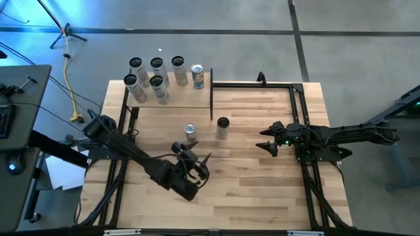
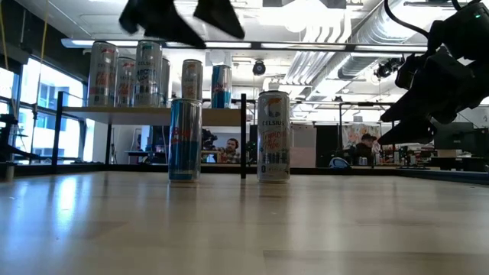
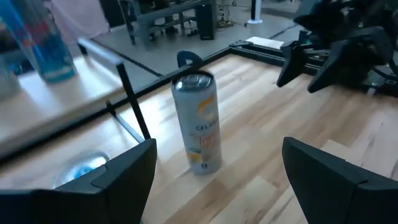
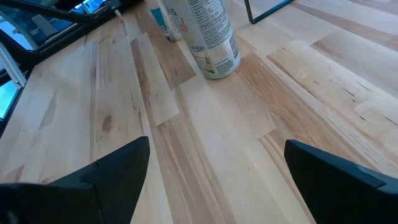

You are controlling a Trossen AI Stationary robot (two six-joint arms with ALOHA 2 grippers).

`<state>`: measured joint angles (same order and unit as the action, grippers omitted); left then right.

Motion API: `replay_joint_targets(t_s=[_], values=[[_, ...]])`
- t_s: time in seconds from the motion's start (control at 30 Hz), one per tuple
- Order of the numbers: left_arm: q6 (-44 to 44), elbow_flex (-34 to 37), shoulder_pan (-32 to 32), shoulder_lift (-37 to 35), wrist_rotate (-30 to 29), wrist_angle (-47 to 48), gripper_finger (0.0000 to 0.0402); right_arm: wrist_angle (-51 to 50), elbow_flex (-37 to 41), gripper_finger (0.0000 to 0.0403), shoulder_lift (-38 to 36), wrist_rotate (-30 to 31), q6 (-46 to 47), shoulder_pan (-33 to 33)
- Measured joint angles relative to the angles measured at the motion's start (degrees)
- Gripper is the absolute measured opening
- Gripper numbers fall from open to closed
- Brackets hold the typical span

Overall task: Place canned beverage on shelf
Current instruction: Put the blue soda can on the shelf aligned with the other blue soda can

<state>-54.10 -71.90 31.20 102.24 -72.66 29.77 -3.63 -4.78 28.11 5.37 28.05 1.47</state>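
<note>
Standing upright on table, Celsius can [image 1: 222, 127], long axis vertical

A silver can [image 3: 199, 122] with orange print stands upright on the wooden desk [image 3: 261, 162], ahead of the left gripper [image 3: 217, 171] and centred between its wide-apart jaws. Beyond the can runs a black frame [image 3: 127, 99]. Farther off, the right gripper [image 3: 333, 53] hovers above the desk.
</note>
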Motion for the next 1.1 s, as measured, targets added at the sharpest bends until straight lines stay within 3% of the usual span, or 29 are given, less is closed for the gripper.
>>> replay_joint_targets(t_s=[0.2,0.4,0.73,0.9,1.1], values=[[-2.8,6.6,-1.0,0.0,-0.2,-9.4,0.0316,0.0,0.0,0.0360,0.0,0.0,0.0,0.0],[-2.8,7.5,-0.3,0.0,-1.3,-13.1,0.0316,0.0,0.0,0.0360,0.0,0.0,0.0,0.0],[-3.0,7.4,1.8,4.2,-3.9,-7.7,0.0317,0.0,0.0,0.0360,0.0,-0.2,0.0,0.0],[-10.2,7.4,4.4,12.0,-17.0,-6.8,0.0317,0.0,0.0,0.0360,0.0,-0.3,0.0,0.0],[-23.8,7.4,3.9,17.0,-17.3,-0.3,0.0317,-0.1,0.0,0.0360,0.0,-0.3,0.0,0.0]])
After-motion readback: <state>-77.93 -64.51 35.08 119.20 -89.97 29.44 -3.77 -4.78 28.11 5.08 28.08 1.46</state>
